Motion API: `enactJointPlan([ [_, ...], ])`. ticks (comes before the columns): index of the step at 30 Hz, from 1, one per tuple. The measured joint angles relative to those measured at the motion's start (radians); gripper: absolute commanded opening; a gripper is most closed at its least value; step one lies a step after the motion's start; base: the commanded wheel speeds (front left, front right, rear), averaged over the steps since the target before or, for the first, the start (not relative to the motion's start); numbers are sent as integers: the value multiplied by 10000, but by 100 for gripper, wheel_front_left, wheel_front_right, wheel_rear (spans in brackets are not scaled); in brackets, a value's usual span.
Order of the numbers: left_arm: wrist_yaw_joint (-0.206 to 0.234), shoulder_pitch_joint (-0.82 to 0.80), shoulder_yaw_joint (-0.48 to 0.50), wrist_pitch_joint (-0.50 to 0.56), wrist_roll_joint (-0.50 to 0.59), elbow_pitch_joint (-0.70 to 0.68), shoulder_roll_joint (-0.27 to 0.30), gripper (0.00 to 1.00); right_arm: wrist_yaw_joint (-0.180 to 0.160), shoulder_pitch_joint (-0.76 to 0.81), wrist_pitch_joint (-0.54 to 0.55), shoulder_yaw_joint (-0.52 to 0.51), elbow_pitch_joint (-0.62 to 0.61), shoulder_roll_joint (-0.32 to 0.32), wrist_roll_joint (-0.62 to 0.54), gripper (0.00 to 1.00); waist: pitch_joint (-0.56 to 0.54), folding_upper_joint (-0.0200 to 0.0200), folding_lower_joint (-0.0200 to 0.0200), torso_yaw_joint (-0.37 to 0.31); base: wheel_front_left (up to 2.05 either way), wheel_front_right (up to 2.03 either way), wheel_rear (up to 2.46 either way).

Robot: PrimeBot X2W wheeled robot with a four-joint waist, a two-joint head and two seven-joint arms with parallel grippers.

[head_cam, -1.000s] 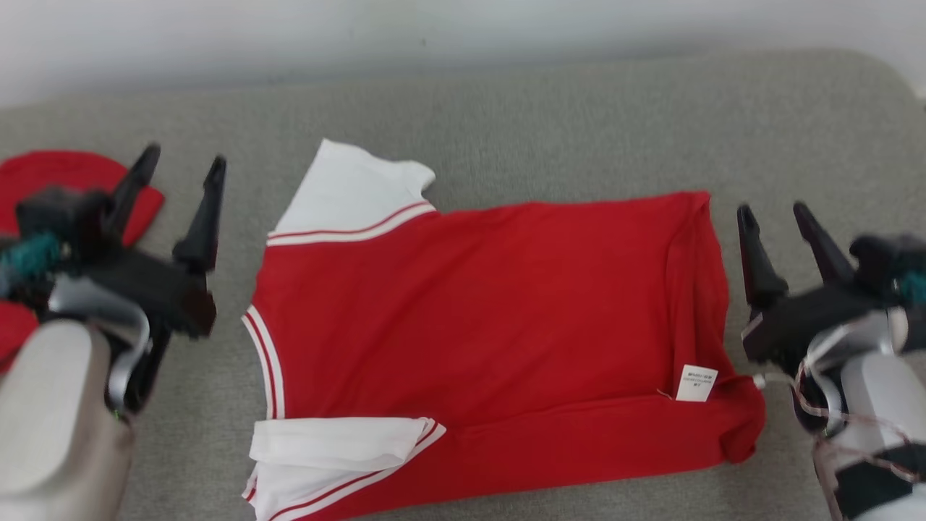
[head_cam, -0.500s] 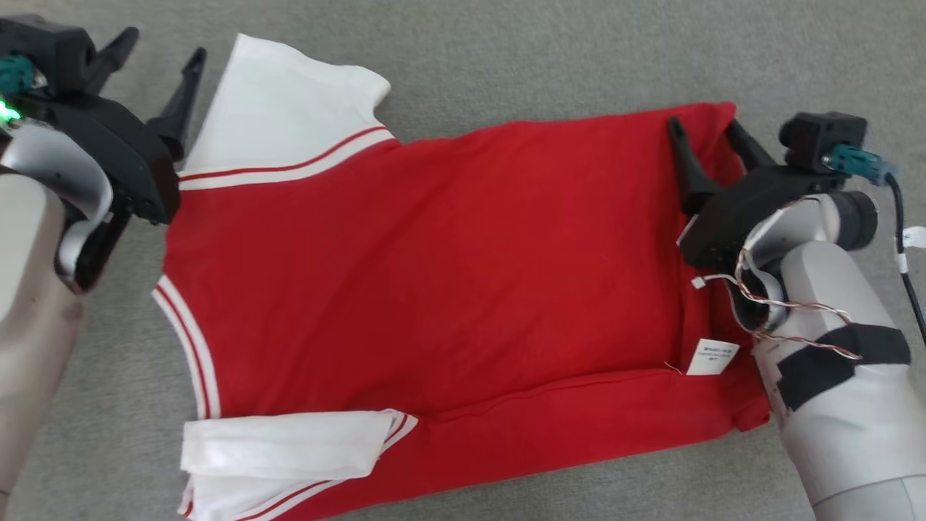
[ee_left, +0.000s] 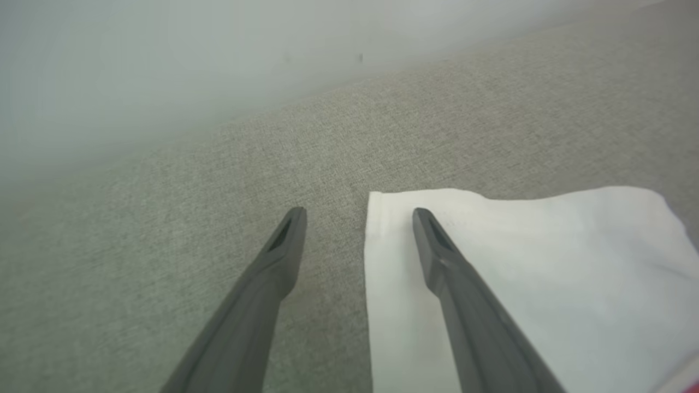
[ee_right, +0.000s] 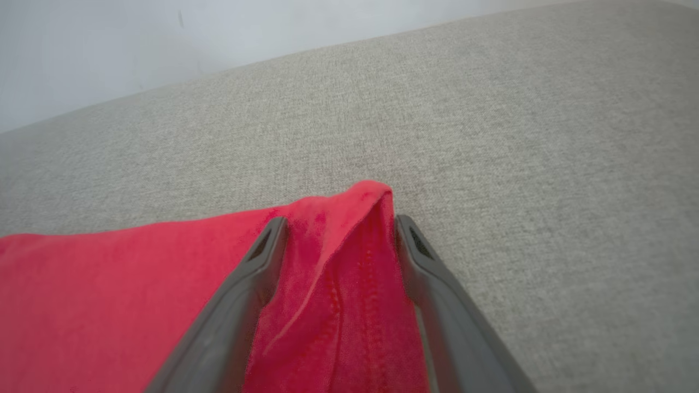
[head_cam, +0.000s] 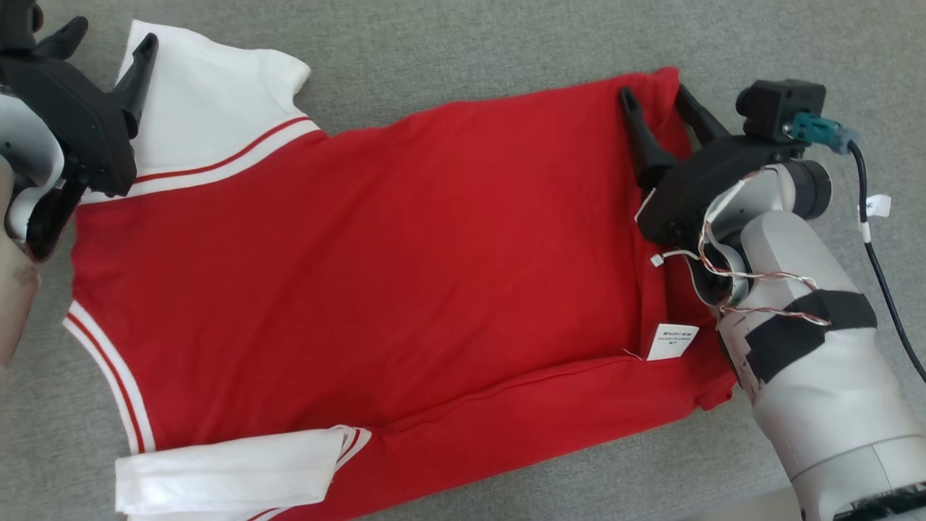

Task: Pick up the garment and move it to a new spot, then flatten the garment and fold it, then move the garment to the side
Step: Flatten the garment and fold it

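Note:
The garment (head_cam: pixel 376 260) is a red shirt with white, red-striped sleeves, spread flat on the grey cushion, with its near long edge folded over. A white care label (head_cam: pixel 673 341) shows near its right end. My left gripper (head_cam: pixel 112 40) stands open at the far white sleeve (head_cam: pixel 210 101); in the left wrist view one finger lies over the sleeve's (ee_left: pixel 519 273) edge and the other over bare cushion. My right gripper (head_cam: pixel 660 94) is open at the far right corner of the red hem; in the right wrist view the raised fold of that corner (ee_right: pixel 349 245) lies between its fingers.
The grey fabric cushion (head_cam: pixel 470 51) runs under everything, and a pale wall (ee_right: pixel 164 43) rises behind it. A dark cable (head_cam: pixel 879 268) with a white tag hangs beside my right forearm. The second white sleeve (head_cam: pixel 231 474) lies folded at the near left.
The camera has tipped down and closer, so the whole picture shifted. Both grippers have come in from beside the garment to its far corners, the left at the sleeve, the right at the hem.

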Motion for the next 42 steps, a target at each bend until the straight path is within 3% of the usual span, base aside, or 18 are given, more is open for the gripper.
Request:
enactJointPlan([
  [7,0,-293,-625,67,-454,334,-98,100,0,-593,-29,384,456,169,332,100,141,-2,-1,-170,0,0,0],
  [8,0,-369,-717,69,-506,380,-107,90,0,-684,-61,449,537,194,372,100,160,-1,-1,-179,0,0,0],
  [9,0,-436,-802,148,-591,456,-127,52,0,-756,-96,479,617,201,378,100,179,-2,-1,-185,0,0,0],
  [10,0,-499,-876,165,-650,493,-132,0,0,-815,-228,454,702,211,420,21,199,-2,-1,-188,0,0,0],
  [11,0,-550,-940,140,-698,533,-140,0,0,-886,-288,453,807,213,441,0,217,-2,-1,-189,0,0,0],
  [16,-2,-573,-1256,-142,-1195,556,-267,0,0,-1038,-619,514,1262,205,468,0,160,-1,-1,-108,0,0,0],
  [23,0,-487,-1404,-1538,-1871,-63,-173,0,0,-860,-1335,838,1310,-221,757,0,-289,-2,-1,145,0,0,0],
  [33,0,1450,-1202,-2907,-2734,-2592,744,0,0,910,-1912,1626,-242,-1289,2044,0,-1368,-3,-3,659,0,0,0],
  [37,418,2992,-738,-3007,-2826,-4245,1057,0,0,1954,-2036,1770,-1101,-1864,2554,0,-1758,-4,-4,922,0,0,0],
  [42,1258,5150,339,-3041,-2466,-6270,1074,0,0,3291,-2169,1503,-1871,-2353,3287,0,-2131,-4,-5,1298,0,0,0],
])
